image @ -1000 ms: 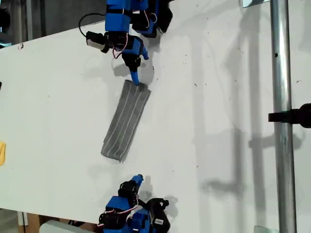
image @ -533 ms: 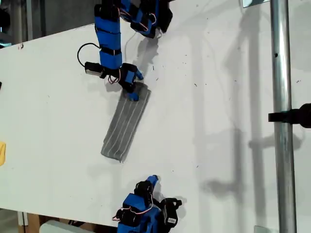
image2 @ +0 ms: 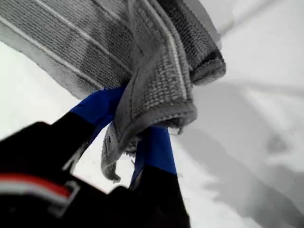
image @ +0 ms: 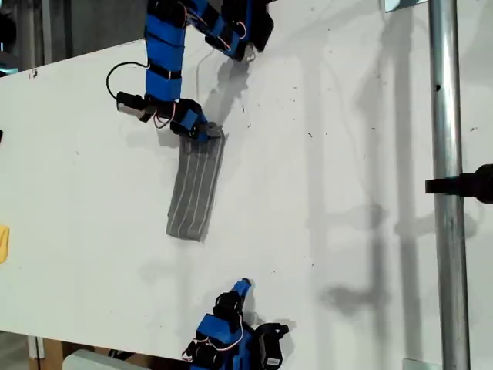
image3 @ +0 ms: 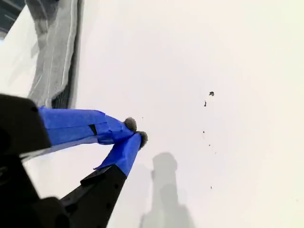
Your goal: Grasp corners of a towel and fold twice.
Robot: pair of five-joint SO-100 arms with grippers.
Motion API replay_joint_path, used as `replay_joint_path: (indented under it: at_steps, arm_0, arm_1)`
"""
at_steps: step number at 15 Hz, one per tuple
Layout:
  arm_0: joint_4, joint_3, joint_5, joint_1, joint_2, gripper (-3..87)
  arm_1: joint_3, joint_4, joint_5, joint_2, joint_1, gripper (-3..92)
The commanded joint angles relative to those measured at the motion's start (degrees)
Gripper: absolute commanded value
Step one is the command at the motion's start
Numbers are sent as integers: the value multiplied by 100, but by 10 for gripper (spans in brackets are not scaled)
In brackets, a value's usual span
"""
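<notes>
The grey striped towel (image: 196,185) lies on the white table (image: 347,116) as a long narrow folded strip. My first gripper (image: 206,132) is at the strip's upper end in the exterior view, shut on the towel. In the first wrist view its blue fingers (image2: 97,108) pinch a bunched, hemmed edge of the towel (image2: 156,71). The strip's two lower corners (image: 185,233) lie flat on the table. My second gripper (image: 243,287) is below the towel in the exterior view, apart from it. Its blue tips (image3: 135,134) touch, with nothing between them, and the towel (image3: 54,52) shows beyond.
A metal pole (image: 447,154) with a black clamp (image: 466,183) runs down the exterior view's right side. A small yellow object (image: 3,243) sits at the exterior view's left edge. The table's front edge lies just below the second arm's base (image: 231,347).
My first gripper came down onto the towel's upper end and shut on it. It pulled that end toward the exterior view's left, swinging the strip more upright. My second gripper shifted slightly right.
</notes>
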Motion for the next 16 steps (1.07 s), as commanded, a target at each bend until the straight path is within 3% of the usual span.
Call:
replay_joint_path:
  at_steps: [1, 2, 3, 5, 7, 9, 10, 11, 12, 13, 14, 16]
  arm_0:
    - [-70, 26, 53, 9, 158, -26]
    - [-246, 132, 123, 0, 176, -26]
    - [-343, 237, 114, 0, 176, -26]
    - [-475, 519, 62, -44, 387, -26]
    - [-413, 967, 97, -132, 1274, -26]
    - [606, 1169, -18, -237, 2725, -26]
    - [791, 1134, -53, -334, 2707, -26]
    - [844, 1160, -105, -334, 2707, -26]
    - [949, 1160, -185, -378, 2707, -26]
    - [1222, 1160, -475, -483, 2707, -24]
    - [1556, 1160, -958, -624, 2707, -24]
    - [1556, 1160, -896, -791, 2707, -8]
  arm_1:
    - [615, 1978, 413, 2918, -686, 2]
    - [571, 2874, 633, 3920, -932, -2]
    - [404, 3111, 694, 4491, -1055, -2]
    - [-193, 1477, 193, 3041, -1002, -2]
    - [-2162, 378, -360, 378, -976, -2]
    - [-3938, 53, -642, -1564, -888, 0]
    - [-4148, -255, -642, -2338, -668, 52]
    - [-4685, 53, -562, -2997, -501, 328]
    - [-5124, 369, -686, -2971, -483, 408]
    - [-5062, 255, -826, -2250, -527, 258]
    - [-4808, 483, -747, -1459, -229, 194]
    - [-3252, 598, -835, 519, 325, 114]
